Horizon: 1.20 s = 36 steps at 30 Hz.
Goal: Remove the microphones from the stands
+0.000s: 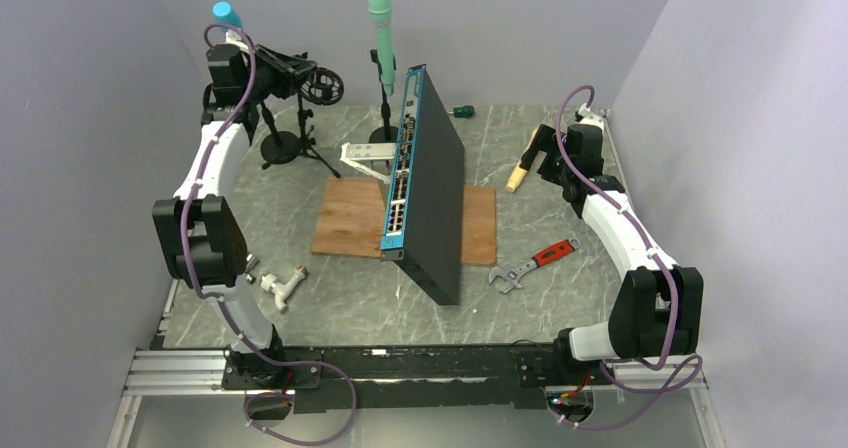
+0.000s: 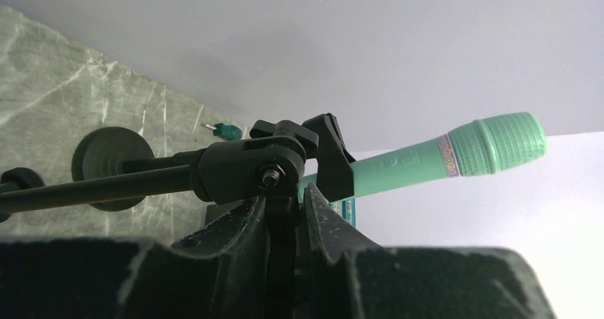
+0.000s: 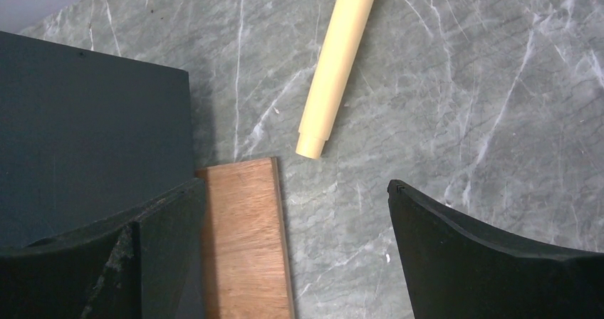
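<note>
A green microphone stands upright in a black stand with a round base at the back centre. It also shows in the left wrist view, behind a black clip. A blue microphone head shows above the left arm's wrist; its stand is hidden. My left gripper is at the top of a black tripod stand. In the left wrist view it is shut on a black part under the stand's swivel joint. My right gripper is open and empty above the table.
A black network switch stands on edge on a wooden board. A cream microphone lies near my right gripper. A red-handled wrench, a white pipe fitting, a white bracket and a green screwdriver lie on the table.
</note>
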Motion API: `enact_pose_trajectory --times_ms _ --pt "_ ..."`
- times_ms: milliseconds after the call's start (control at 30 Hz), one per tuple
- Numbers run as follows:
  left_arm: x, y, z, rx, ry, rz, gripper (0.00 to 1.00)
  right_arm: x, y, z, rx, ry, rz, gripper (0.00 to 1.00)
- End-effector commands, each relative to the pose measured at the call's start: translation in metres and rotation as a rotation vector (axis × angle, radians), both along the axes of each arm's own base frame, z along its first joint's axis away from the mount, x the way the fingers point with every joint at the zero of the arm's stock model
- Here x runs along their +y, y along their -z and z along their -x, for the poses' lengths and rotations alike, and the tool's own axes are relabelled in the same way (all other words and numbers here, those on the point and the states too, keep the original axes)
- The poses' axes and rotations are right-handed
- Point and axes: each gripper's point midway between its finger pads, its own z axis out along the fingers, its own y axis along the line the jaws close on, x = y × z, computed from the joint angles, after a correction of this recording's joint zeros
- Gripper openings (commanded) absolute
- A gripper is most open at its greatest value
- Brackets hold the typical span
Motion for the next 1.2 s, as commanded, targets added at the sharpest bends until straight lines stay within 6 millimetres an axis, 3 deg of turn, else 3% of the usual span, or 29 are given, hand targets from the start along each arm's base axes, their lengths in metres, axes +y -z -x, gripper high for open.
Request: enact_pose_trajectory --times_ms 0,167,300,533,667,833,900,1167 --pt "0.002 -0.070 0.033 -0.170 0.070 -0.074 0.15 0.002 -0.012 -0.005 -0.044 -0.011 -0.014 1.00" --pt "0.008 -0.088 0.078 -0.219 0.098 -0.100 0.13 0.001 -0.011 -0.005 -0.034 -0.017 -0.003 1.00" --pt "0.001 -0.096 0.130 -0.232 0.148 -0.190 0.13 0.003 -0.012 -0.003 -0.033 -0.046 0.014 1.00" --pt "-0.026 -0.080 0.224 -0.231 0.312 -0.230 0.14 0.012 -0.032 0.007 -0.070 -0.102 0.027 1.00" --pt "-0.037 -0.068 0.268 -0.251 0.379 -0.260 0.14 0.037 -0.044 0.013 -0.095 -0.158 0.078 1.00" --pt "-0.045 -0.068 0.292 -0.291 0.447 -0.298 0.15 0.082 -0.058 0.025 -0.075 -0.250 0.199 1.00" --pt "-0.052 -0.069 0.297 -0.306 0.488 -0.273 0.15 0.091 -0.064 0.034 -0.074 -0.281 0.205 1.00" --pt "-0.074 -0.037 0.306 -0.264 0.617 -0.176 0.16 0.090 -0.123 0.075 -0.177 -0.329 0.178 1.00"
